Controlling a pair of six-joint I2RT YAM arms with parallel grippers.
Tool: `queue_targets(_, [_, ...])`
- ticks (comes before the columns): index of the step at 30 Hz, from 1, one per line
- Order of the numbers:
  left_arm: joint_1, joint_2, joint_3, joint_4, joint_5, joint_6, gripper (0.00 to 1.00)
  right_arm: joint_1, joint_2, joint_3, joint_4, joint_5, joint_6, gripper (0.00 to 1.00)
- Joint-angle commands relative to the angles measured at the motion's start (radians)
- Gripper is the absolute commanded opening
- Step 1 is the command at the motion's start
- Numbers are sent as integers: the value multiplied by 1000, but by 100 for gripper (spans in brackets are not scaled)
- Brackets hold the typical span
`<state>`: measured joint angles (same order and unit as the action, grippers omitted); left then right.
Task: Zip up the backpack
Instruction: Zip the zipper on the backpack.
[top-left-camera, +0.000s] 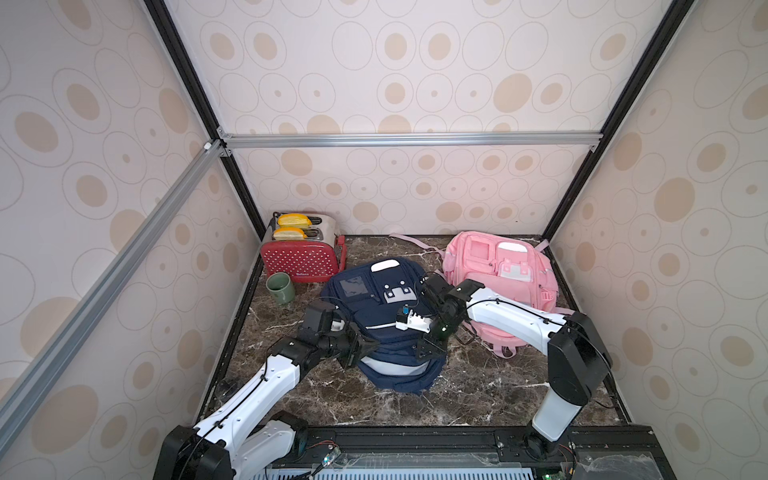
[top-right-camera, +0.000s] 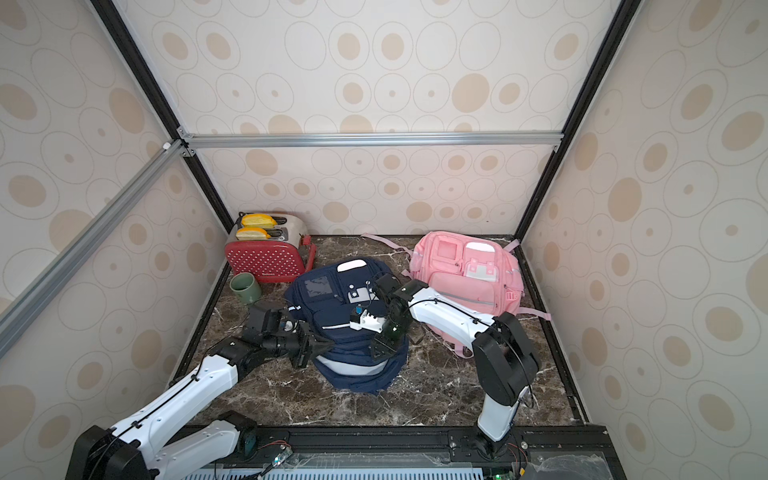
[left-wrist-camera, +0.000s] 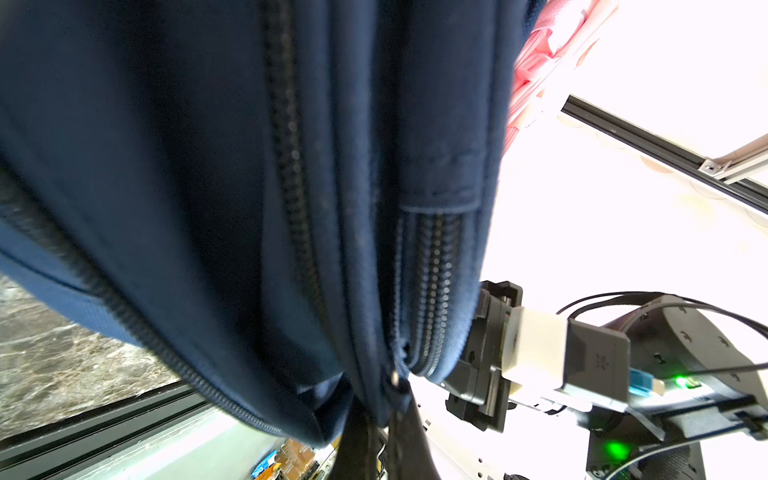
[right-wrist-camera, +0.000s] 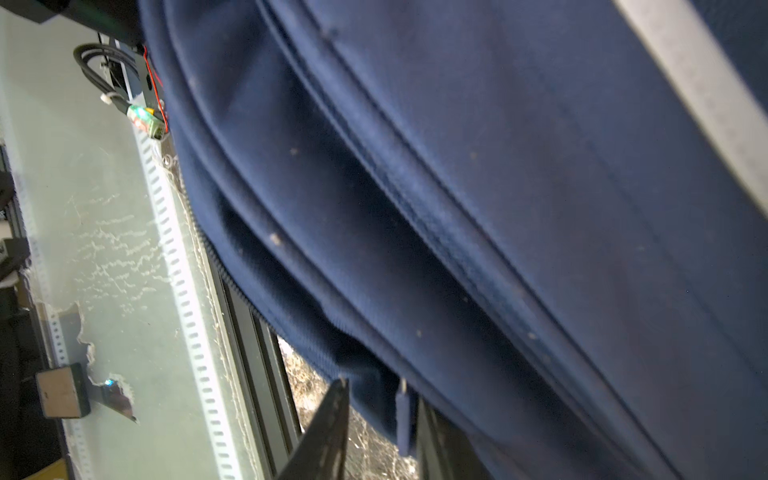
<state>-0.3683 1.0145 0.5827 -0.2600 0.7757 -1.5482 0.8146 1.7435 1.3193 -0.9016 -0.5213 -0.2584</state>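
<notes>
Here the navy backpack (top-left-camera: 368, 309) lies lengthwise toward back wall (top-left-camera: 395, 187); left tool (top-left-camera: 371, 347) pinches it, right tool (top-left-camera: 430, 353) gapes.

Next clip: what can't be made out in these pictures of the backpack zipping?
Left pincer fingertips: buried in navy backpack folds, both top views.
Zip pull: small, blurred, right wrist view; contact with right pincer unclear.
How far the zip is closed: wrist views cut off by edges.
Toaster lettering: too small.
</notes>
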Motion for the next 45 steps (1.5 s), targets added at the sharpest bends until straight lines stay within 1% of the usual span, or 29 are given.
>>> queue_targets(1, [9, -26, 7, 92, -18, -6, 0, 12, 19, 24, 40, -2, 8, 22])
queue_targets(3, [9, -27, 2, 96, -18, -11, 0, 11, 19, 20, 40, 11, 9, 17])
queue_targets(8, [8, -31, 2, 98, -22, -13, 0, 11, 28, 33, 31, 23, 18, 0])
queue_targets(15, [11, -38, -10, 85, -28, -8, 0, 11, 16, 13, 9, 51, 6, 0])
queue_targets(17, [26, -41, -8, 49, -30, 19, 0, 10, 4, -1, -11, 73, -5, 0])
queue_targets(19, [63, -45, -8, -4, -19, 59, 0, 8, -11, -21, -38, 99, -21, 0])
queue_targets(23, [188, -62, -2, -149, 34, 188, 0, -19, -44, -73, -68, 148, -30, 0])
queue_targets(26, [317, -56, 24, -319, 78, 352, 0, -59, -78, -103, -63, 173, -25, 0])
queue_targets(27, [351, -48, 33, -364, 88, 408, 0, -72, -86, -110, -62, 191, -26, 0])
queue_targets(28, [360, -42, 46, -420, 80, 446, 0, -81, -92, -111, -60, 206, -29, 0])
queue_targets(30, [370, -18, 67, -469, 59, 510, 0, -98, -93, -106, -59, 226, -31, 0])
queue_targets(32, [410, 12, 95, -549, 0, 613, 0, -100, -84, -92, -62, 235, -33, 0])
queue_targets(34, [437, 55, 137, -628, -68, 707, 0, -93, -71, -65, -63, 184, -20, 0])
queue_targets(36, [437, 92, 186, -673, -121, 761, 0, -52, -68, -47, -49, 170, -2, 0])
queue_targets(37, [437, 105, 214, -695, -152, 772, 0, -22, -71, -36, -35, 168, 12, 0])
queue_targets(38, [437, 107, 229, -696, -160, 769, 0, 1, -74, -27, -20, 160, 27, 0])
queue_targets(39, [436, 101, 243, -684, -153, 749, 3, 26, -76, -16, -1, 143, 53, 0])
queue_targets(40, [434, 88, 255, -681, -143, 733, 7, 40, -77, -9, 17, 132, 77, 0])
queue_targets(41, [429, 67, 271, -686, -137, 712, 14, 54, -78, -2, 41, 122, 107, 0])
queue_targets(42, [422, 38, 283, -691, -135, 685, 27, 62, -82, -2, 64, 118, 131, 0])
queue_targets(44, [394, -17, 289, -691, -116, 618, 39, 74, -87, -3, 120, 121, 183, 0])
queue_targets(45, [374, -42, 285, -685, -106, 576, 41, 77, -84, 1, 135, 118, 196, 0])
